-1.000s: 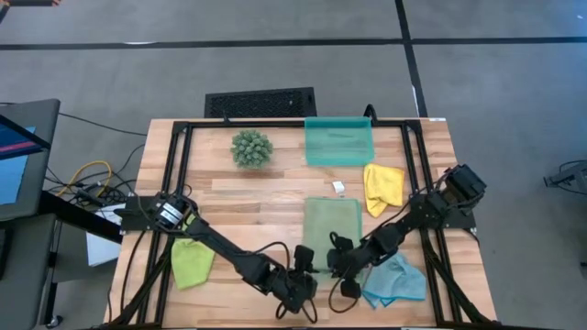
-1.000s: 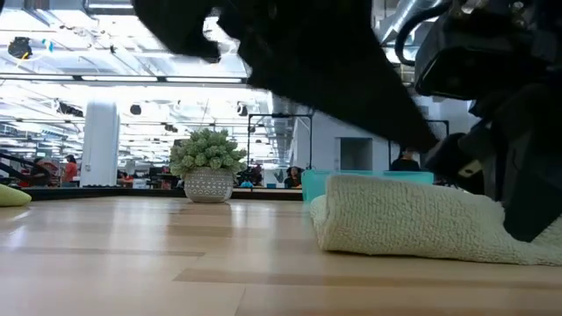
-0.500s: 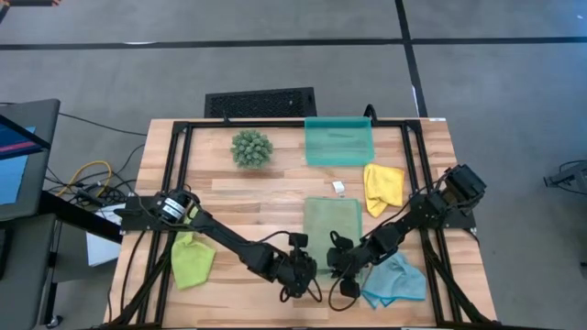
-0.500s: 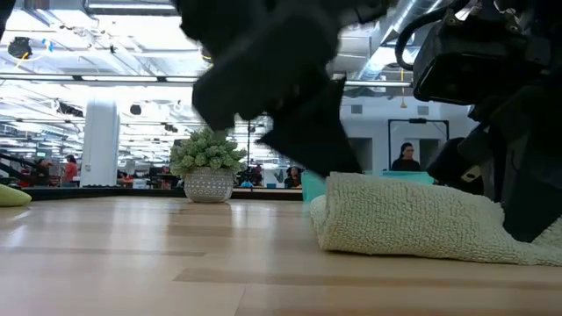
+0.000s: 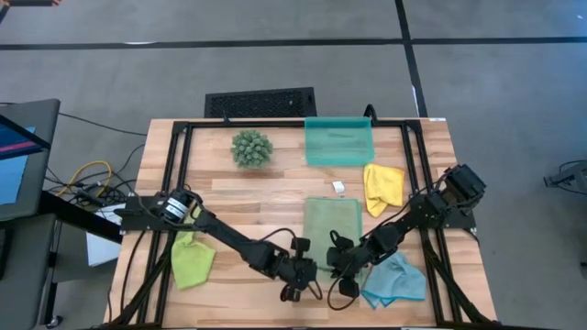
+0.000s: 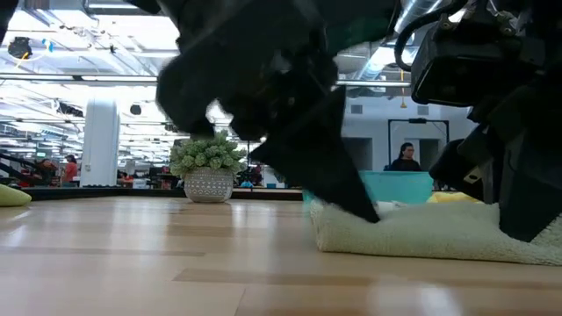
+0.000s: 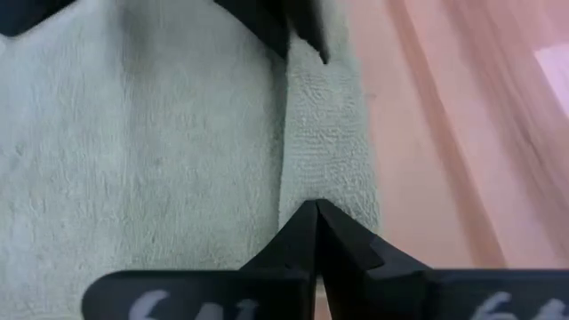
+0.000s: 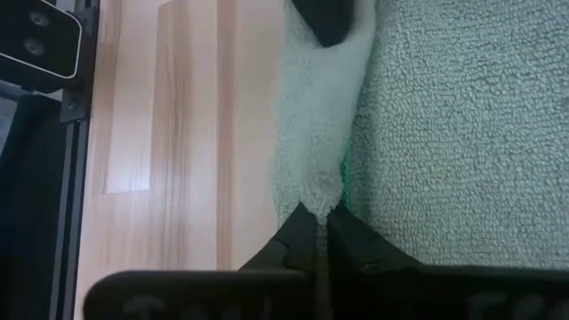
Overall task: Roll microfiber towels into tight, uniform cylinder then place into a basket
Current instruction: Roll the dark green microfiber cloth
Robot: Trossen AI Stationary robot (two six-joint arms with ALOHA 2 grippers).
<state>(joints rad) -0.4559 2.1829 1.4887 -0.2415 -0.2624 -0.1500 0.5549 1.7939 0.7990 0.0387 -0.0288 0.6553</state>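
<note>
Both the left gripper [image 7: 316, 209] and right gripper [image 8: 318, 213] have fingers pinching the sage green towel's [image 5: 332, 225] near edge, starting the roll, which next calls for turning it evenly toward the basket [image 5: 339, 158].

Wooden table [image 5: 229, 202] with towels [image 5: 332, 227], basket [image 5: 338, 142]

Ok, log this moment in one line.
left gripper: shut on sage green towel near edge | right gripper: shut on same edge | basket: empty

Left claw [image 5: 303, 271] moved onto sage towel [image 5: 332, 223] near edge, closed, apparently pinching fold.
</note>
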